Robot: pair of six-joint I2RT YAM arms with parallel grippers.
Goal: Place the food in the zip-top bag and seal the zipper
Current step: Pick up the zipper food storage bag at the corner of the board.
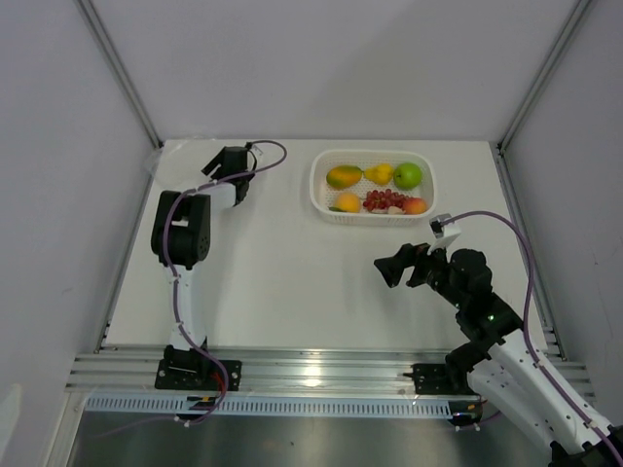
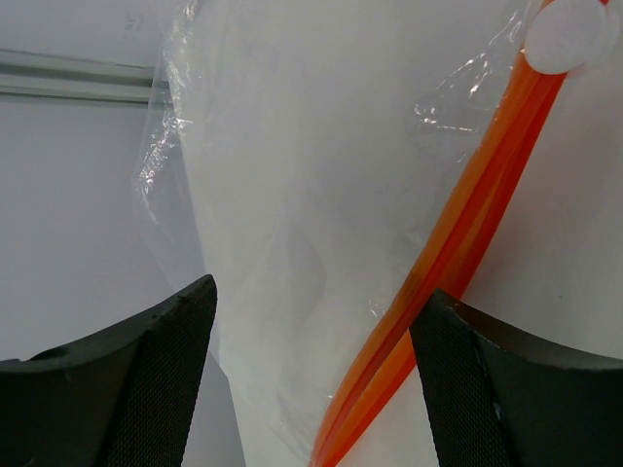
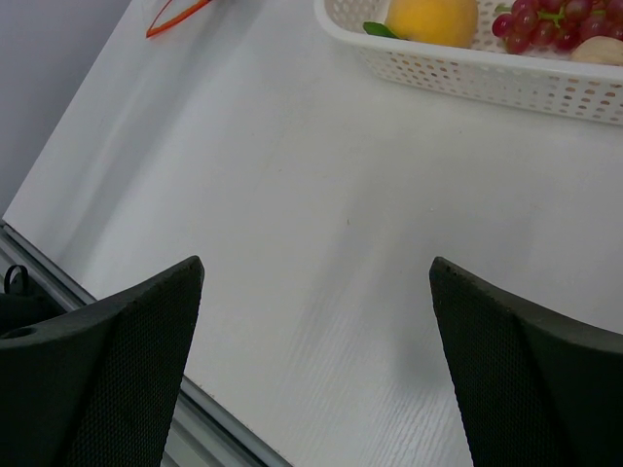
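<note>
The clear, crinkly zip-top bag (image 2: pixel 292 195) lay at the desk's (image 1: pixel 292 282) far-left corner, its red-orange zipper (image 2: pixel 467 224) curving, between the left pincer's (image 2: pixel 319 290) wide-apart jaws. The right pincer (image 3: pixel 316 263) gaped wide, holding nothing.

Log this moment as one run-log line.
left claw: open over zip-top bag and zipper | right claw: open, empty, above table | food: in basket
</note>
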